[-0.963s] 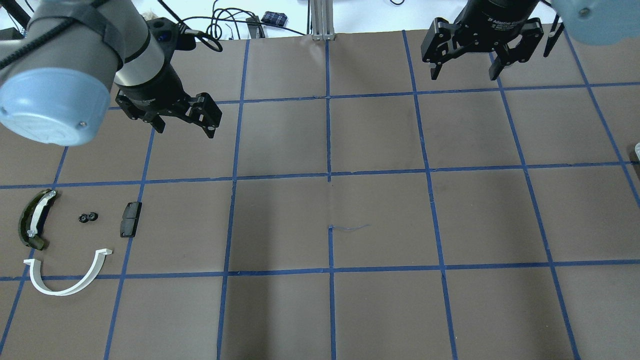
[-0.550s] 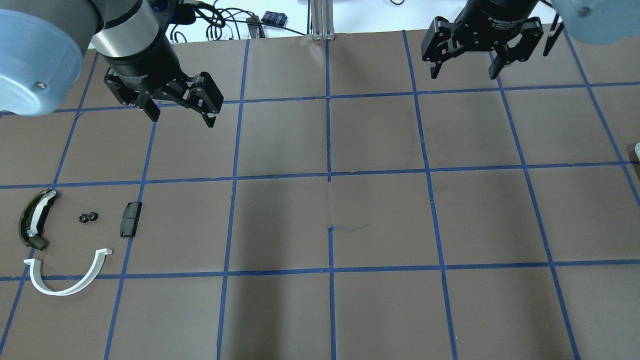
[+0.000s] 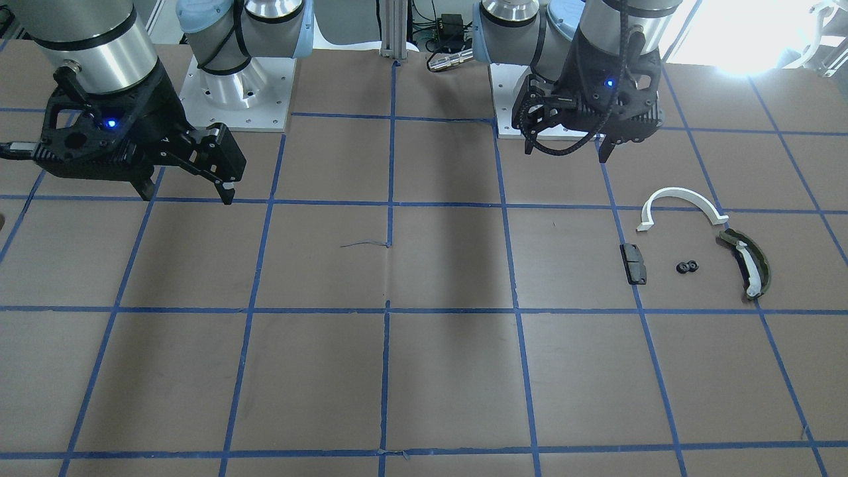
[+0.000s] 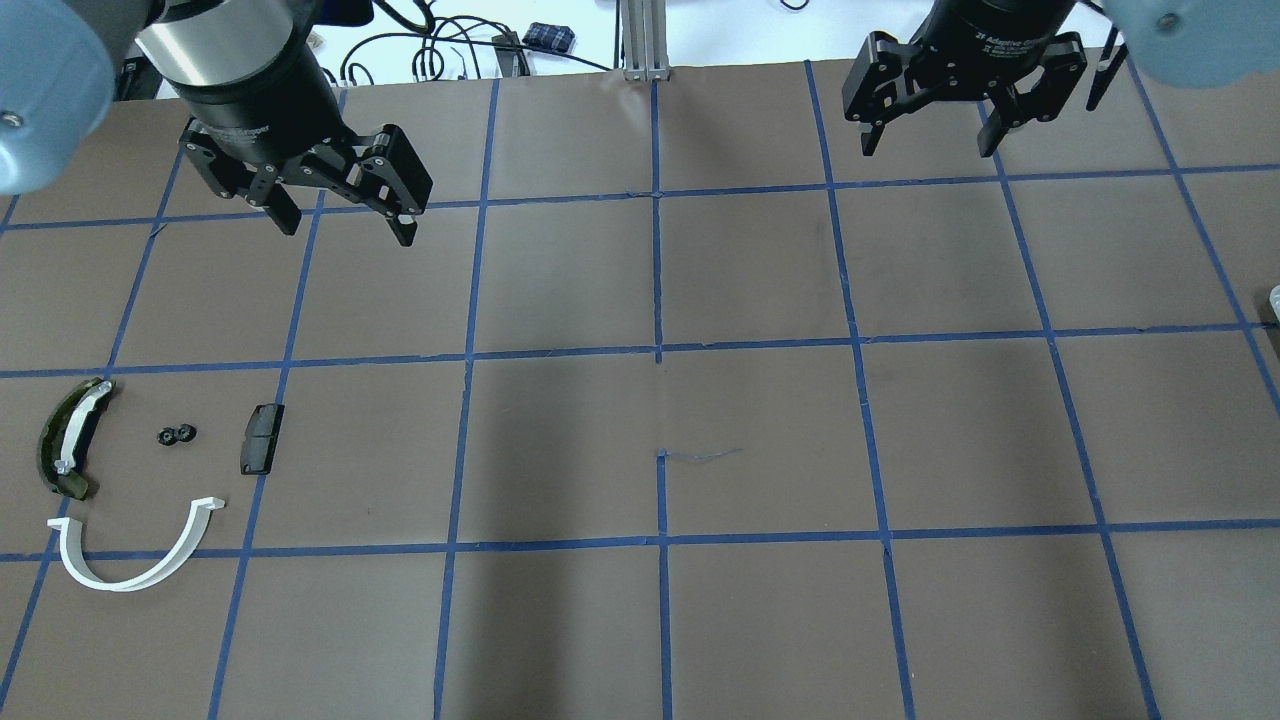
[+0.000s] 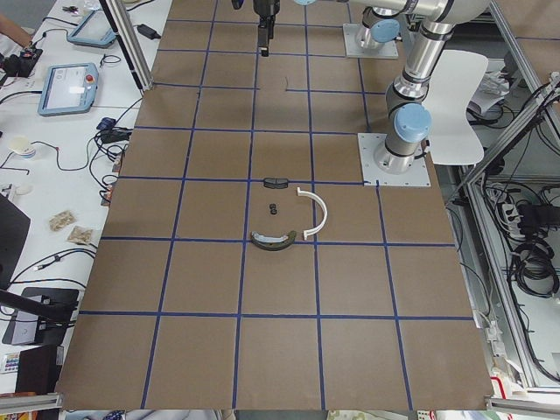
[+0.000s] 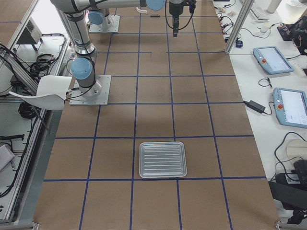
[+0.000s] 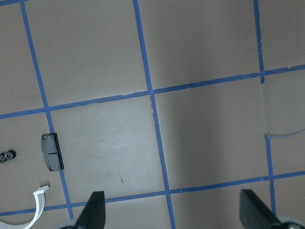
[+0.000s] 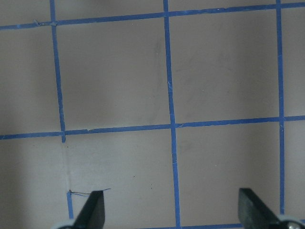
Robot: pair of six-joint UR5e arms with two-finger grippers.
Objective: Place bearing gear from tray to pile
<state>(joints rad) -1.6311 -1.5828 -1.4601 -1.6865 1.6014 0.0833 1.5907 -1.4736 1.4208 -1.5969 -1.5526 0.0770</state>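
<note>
Backs left gripper (image 4: 347,230) off pile (image 4: 261,438), wide open and empty like right gripper (image 4: 928,150), leaving bearing gear (image 4: 177,434) placed; looks done.

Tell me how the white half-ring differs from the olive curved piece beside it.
The white half-ring is one plain colour; the olive piece is dark and carries a white strip. The white half-ring is thin and bends deeply, almost a half circle; the olive piece is thicker and bends less. Both lie flat on the table, not touching.
</note>
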